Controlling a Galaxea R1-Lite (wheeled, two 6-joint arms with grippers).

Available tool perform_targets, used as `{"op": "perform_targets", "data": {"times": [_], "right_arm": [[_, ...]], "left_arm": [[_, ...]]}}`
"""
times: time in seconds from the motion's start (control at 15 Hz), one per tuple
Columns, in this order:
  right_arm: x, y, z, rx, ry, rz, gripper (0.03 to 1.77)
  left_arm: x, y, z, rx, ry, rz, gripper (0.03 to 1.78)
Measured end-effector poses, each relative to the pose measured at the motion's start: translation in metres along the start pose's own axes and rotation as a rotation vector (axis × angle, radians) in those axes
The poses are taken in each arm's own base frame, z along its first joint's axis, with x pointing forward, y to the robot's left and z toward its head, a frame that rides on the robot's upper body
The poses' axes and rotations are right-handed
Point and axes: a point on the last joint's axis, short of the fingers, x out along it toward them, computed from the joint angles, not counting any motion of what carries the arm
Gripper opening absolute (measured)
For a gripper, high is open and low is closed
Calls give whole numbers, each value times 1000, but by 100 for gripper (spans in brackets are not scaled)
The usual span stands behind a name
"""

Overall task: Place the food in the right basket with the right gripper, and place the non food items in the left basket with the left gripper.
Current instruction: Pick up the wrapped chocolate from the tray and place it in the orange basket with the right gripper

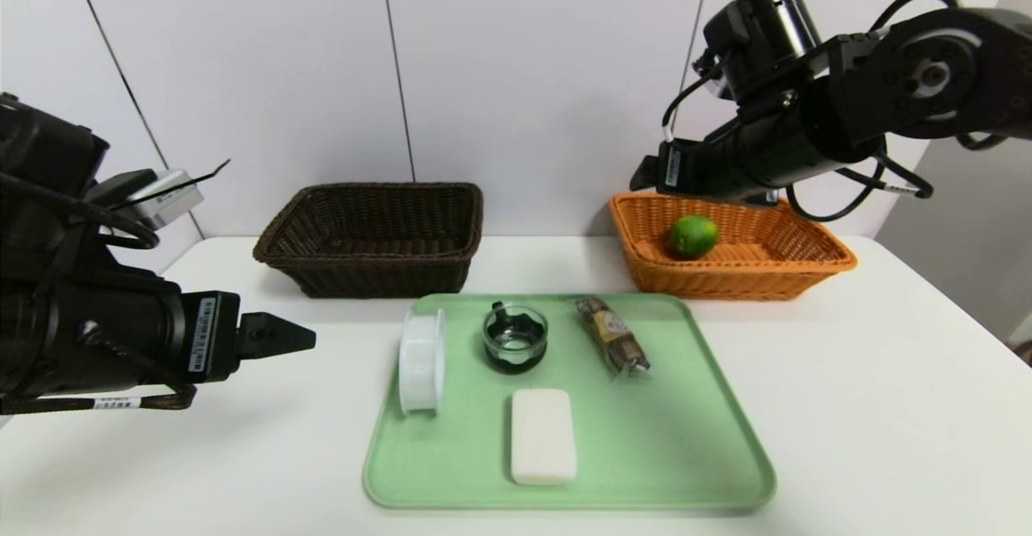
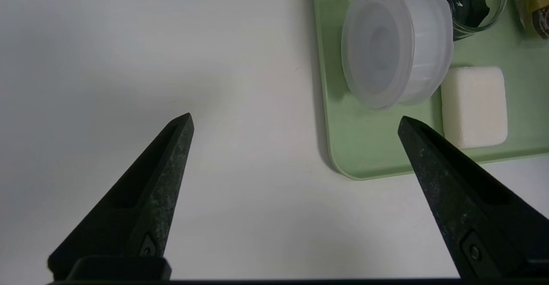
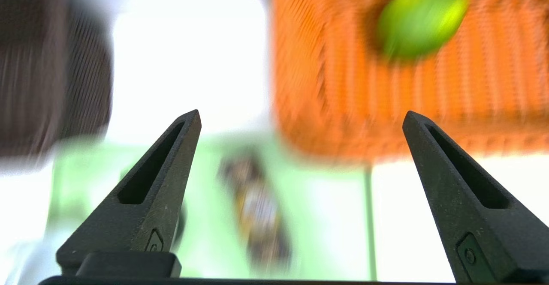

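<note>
Inside woven orange basket [image 1: 806,266]: glossy lime [image 1: 692,235].

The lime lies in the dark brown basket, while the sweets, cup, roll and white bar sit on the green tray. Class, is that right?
Not quite. The head view shows the lime in the orange basket; the dark brown basket holds nothing visible. The rest stands.

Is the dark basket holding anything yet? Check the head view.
No, the dark brown basket shows only its bare woven floor, with nothing inside it.
</note>
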Motion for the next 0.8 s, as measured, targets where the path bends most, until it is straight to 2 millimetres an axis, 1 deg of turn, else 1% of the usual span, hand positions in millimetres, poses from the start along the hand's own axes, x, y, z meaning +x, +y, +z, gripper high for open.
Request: {"op": "perform_targets", "data": {"times": [0.13,0.27,0.4,0.6,0.8], "right_arm": [[-23,12,-18,-19,61,27,165],[-41,16,-31,-16,103,44,166],[-51,21,-38,-47,123,63,167],[-56,23,-47,-132,172,69,168],[-50,9,-55,-218,266,30,169]], "left_arm": [[-11,2,-6,6,-22,-13,169],[-21,4,-13,17,-38,-28,169],[-26,5,-19,39,-42,-31,169],[-29,6,-19,59,-58,-30,169],[-29,6,-18,82,-65,-29,169]]}}
